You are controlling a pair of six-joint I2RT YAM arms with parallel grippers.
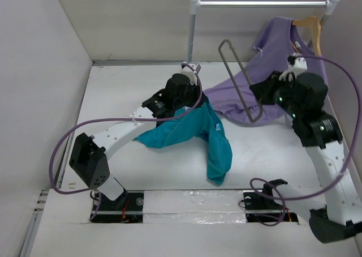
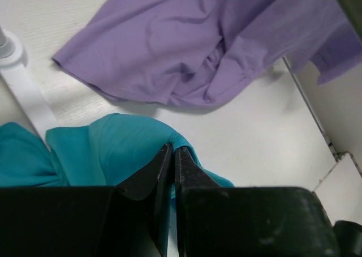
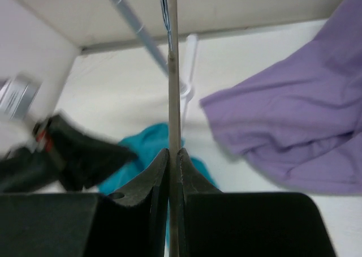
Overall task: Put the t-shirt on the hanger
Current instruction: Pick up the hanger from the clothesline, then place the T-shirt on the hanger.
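Observation:
The teal t-shirt (image 1: 192, 133) hangs in folds from my left gripper (image 1: 199, 96) above the table's middle, its lower part draped on the table. The left gripper (image 2: 173, 150) is shut on a fold of the t-shirt (image 2: 102, 149). My right gripper (image 1: 261, 98) is shut on the thin dark-grey hanger (image 1: 237, 78) and holds it tilted in the air to the right of the t-shirt. In the right wrist view the hanger's bar (image 3: 173, 70) runs straight up from between the jaws of the right gripper (image 3: 173, 153), with the t-shirt (image 3: 144, 149) behind it.
A lilac-purple t-shirt (image 1: 266, 70) hangs from a light wooden hanger (image 1: 310, 26) on a white rail (image 1: 260, 4) at the back right and spreads onto the table. The rail's post (image 1: 191, 36) stands just behind my left gripper. White walls enclose the table.

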